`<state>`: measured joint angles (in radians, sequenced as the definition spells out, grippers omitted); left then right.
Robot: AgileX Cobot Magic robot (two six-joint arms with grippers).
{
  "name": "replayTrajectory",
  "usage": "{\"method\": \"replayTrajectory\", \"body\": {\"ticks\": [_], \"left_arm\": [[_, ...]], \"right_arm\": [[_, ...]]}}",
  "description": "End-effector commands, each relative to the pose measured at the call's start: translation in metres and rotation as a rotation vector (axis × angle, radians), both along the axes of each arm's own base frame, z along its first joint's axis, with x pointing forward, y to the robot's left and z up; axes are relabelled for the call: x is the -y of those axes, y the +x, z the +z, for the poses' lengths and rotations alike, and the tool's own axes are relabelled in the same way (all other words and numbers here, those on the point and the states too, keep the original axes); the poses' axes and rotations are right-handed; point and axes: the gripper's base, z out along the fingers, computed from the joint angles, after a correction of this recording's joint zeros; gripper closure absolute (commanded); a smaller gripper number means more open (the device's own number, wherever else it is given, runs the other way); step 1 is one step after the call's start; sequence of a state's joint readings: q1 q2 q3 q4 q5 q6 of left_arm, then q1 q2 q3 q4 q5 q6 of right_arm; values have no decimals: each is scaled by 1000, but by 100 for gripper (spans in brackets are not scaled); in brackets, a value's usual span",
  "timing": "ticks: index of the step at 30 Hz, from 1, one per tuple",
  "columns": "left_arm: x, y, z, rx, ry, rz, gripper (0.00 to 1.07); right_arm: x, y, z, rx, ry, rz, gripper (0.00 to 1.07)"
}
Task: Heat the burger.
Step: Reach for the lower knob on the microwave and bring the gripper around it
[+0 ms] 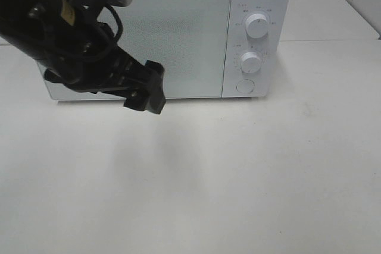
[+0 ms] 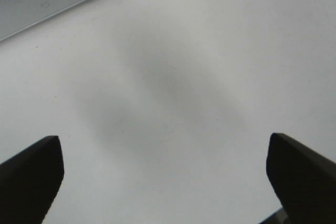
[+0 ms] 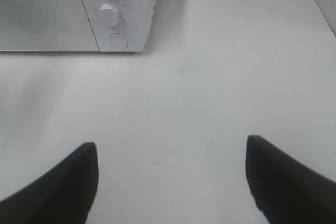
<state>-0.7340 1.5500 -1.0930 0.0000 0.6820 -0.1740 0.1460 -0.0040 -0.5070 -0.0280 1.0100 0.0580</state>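
You see a white microwave, door shut, upper knob, lower knob, round button, standing on a white table.

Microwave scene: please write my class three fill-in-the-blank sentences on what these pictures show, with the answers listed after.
1. The door of the microwave is ____.
2. Its panel has ____ round knobs above a round button.
3. The left gripper holds nothing, and its jaws stand ____.

Missing words: closed; two; open.

microwave door: partly behind left arm | dial labels: unreadable | left tool: cropped at edge
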Motion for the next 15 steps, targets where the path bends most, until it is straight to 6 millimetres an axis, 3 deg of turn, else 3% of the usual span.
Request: {"method": "replayTrajectory", "body": {"ticks": [1, 8, 10, 11, 13, 14, 15], "left_arm": [[-9, -10, 12, -5, 39, -18, 9], [-42, -21, 40, -7, 74, 47, 9], [-66, -19, 50, -19, 85, 122, 9], [-66, -19, 50, -19, 85, 122, 9], [-93, -15, 59, -15, 87, 206, 9], [-93, -15, 59, -15, 87, 206, 9], [-113, -12, 64, -9, 95, 259, 9]], "right_arm": [[1, -3, -1, 37, -11, -1, 32], [1, -3, -1, 37, -11, -1, 32], [1, -3, -1, 37, -11, -1, 32], [1, -3, -1, 37, -11, -1, 32], [1, -3, -1, 37, -11, -1, 32], [1, -3, -1, 37, -11, -1, 32], [1, -3, -1, 37, -11, -1, 32]]}}
